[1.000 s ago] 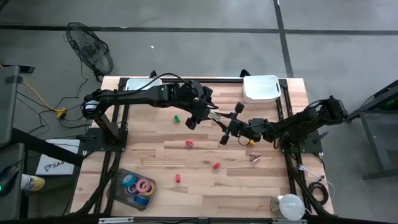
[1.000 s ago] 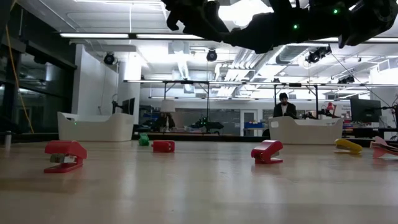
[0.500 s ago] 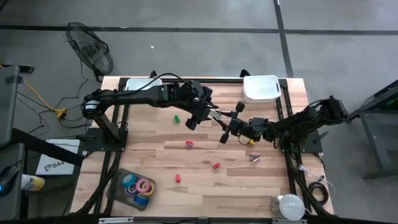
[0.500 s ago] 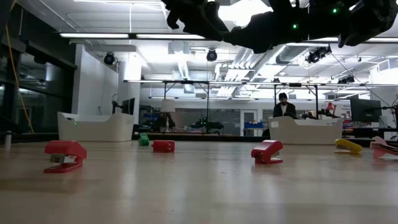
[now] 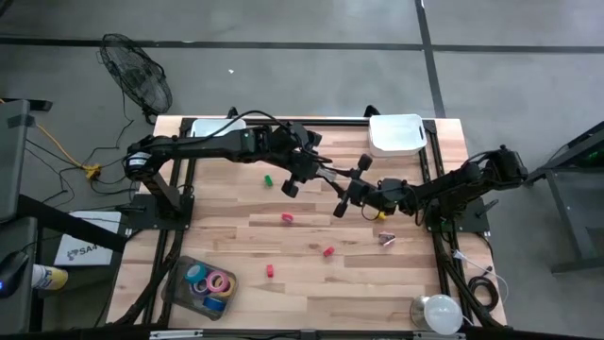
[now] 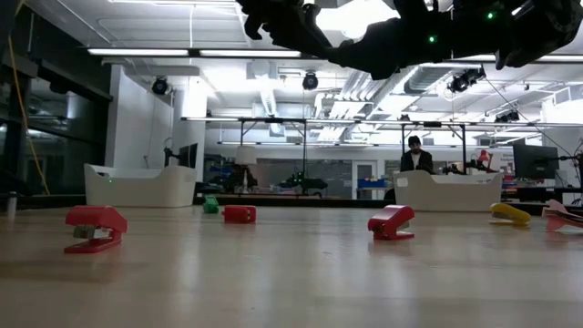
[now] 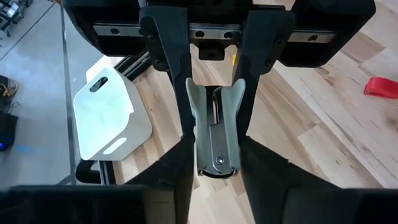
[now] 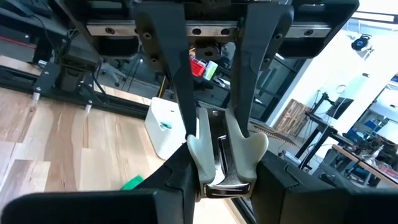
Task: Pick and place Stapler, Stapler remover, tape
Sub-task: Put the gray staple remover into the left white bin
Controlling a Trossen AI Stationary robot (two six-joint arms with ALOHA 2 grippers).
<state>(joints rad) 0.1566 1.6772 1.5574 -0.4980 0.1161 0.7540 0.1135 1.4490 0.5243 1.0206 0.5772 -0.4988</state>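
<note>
Right, containers first. Near the left front corner of the table (image 5: 415,274) sits a clear tub (image 5: 179,269), and the tape (image 5: 209,281) is all in there, coloured rolls packed side by side. On the far edge stand two white bins: one (image 5: 217,126) behind the left arm, the other (image 5: 396,134) toward the right. I can't tell what either one holds.

Now the action, up above the middle of the table. The left gripper (image 5: 300,176) and the right gripper (image 5: 345,194) face each other nose to nose, and the pale grey staple remover (image 7: 216,134) hangs in the air between them. The left wrist view shows dark fingers closing on both of its flanks, from the two ends. The right wrist view shows the staple remover (image 8: 222,155) pinched between the right fingers. So the right gripper is grasping it and the left is closing on it, well above the wood.

Down on the boards, loose pieces lie scattered. A red stapler (image 5: 287,218) sits under the meeting point, a second red one (image 5: 327,252) is nearer, and a third (image 5: 270,270) is nearest. A small green piece (image 5: 268,178) lies just left of the left gripper. A yellow one (image 5: 381,214) lies under the right arm, and a pink staple remover (image 5: 387,240) lies near it, toward the front.
</note>
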